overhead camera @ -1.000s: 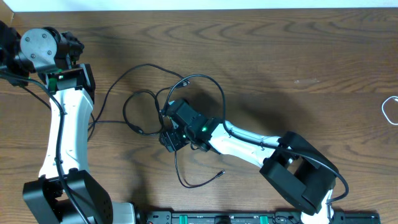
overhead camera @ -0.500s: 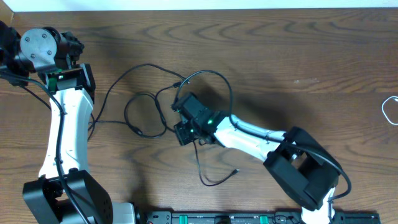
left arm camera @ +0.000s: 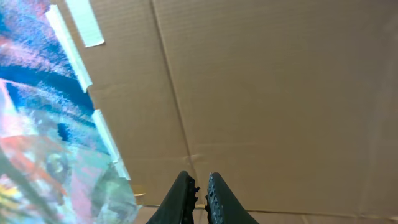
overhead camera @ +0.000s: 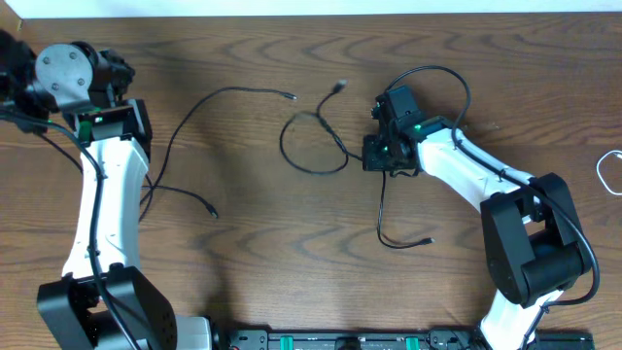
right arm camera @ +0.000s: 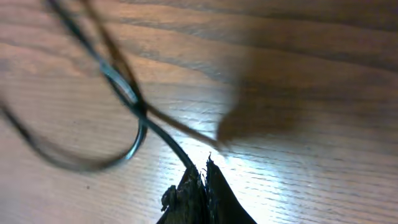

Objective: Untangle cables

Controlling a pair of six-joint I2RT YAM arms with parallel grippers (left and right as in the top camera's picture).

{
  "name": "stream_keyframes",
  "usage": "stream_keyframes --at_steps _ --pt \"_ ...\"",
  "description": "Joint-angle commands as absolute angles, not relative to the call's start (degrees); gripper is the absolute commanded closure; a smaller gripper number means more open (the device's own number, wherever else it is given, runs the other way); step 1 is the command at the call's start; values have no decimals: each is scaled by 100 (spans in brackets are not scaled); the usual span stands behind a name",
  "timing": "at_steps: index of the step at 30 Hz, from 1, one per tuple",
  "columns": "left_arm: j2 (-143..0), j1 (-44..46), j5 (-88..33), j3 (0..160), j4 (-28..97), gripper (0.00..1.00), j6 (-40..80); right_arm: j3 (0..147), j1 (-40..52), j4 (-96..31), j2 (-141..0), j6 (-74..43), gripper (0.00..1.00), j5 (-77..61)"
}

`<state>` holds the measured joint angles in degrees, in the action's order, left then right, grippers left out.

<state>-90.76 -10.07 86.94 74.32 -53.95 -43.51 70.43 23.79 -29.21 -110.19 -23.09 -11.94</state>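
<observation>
Cables (overhead camera: 316, 146) are spread loosely across the wooden table (overhead camera: 486, 58); one black cable (right arm camera: 134, 99) is pinched in the right gripper (right arm camera: 202, 177). Left gripper (left arm camera: 200, 186) is pointed at cardboard (left arm camera: 280, 93), fingers pressed together.

Cables (overhead camera: 313, 172) lie spread across the table (overhead camera: 292, 277), left to right.

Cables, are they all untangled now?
Yes. One black cable lies on its own at the left, and the white cable sits apart at the right edge. The right end effector is shut on a looped cable. That loop crosses itself, and the same cable's other end trails below the end effector, but no cables need separating.
</observation>
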Motion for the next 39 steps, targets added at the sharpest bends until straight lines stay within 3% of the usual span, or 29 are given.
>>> stream_keyframes --at_steps 1,7,11,20,25,30,39 --pt "-9078 -624 8971 7397 -5452 92 -4278 7039 2552 -2971 -10897 -2071 99 -1343" --pt "-9078 -191 8991 7397 -5443 92 -4239 7039 2390 -3326 -10884 -2368 99 -104" --pt "-9102 71 8991 7384 -5247 92 -4235 7039 1868 -3527 -10809 -2370 99 -23" --pt "-9594 648 8991 7242 -5247 92 -4239 7046 152 -3697 -9533 -2156 99 751" --pt "-10044 1013 8991 7242 -5247 92 -4239 7046 -1428 -3693 -8259 -1940 99 1437" --pt "-10226 1251 8991 7242 -5249 92 -4239 7046 -2615 -3636 -7898 -1708 99 1774" --pt "-10245 1494 8991 7242 -5249 92 -4237 7043 -3583 -3367 -7918 -1706 99 1610"
